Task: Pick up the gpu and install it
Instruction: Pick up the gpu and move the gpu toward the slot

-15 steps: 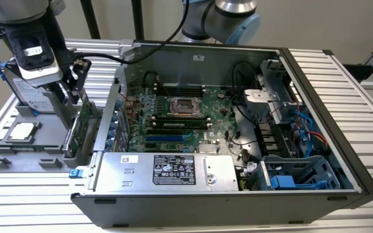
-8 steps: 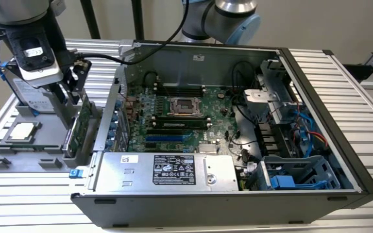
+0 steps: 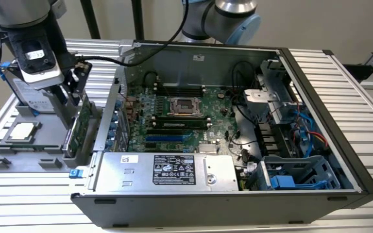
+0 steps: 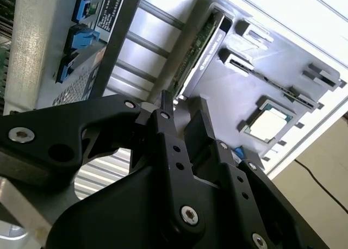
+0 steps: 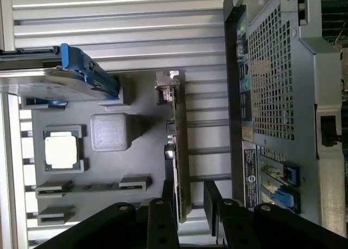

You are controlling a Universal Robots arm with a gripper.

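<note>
The gpu is a thin green card standing on its long edge in a slot of the grey holder tray, at the exterior view's left beside the open computer case. In the first wrist view I see the gpu edge-on, its grey metal bracket at the far end. My gripper hangs right over the card. The gripper is open, one black finger on each side of the card and a gap on one side. In the second wrist view the gripper points at the gpu.
The tray also holds a silver hard drive in a blue frame and a small square silver chip. Inside the case lie the motherboard and a grey power supply. The case wall stands close beside the card.
</note>
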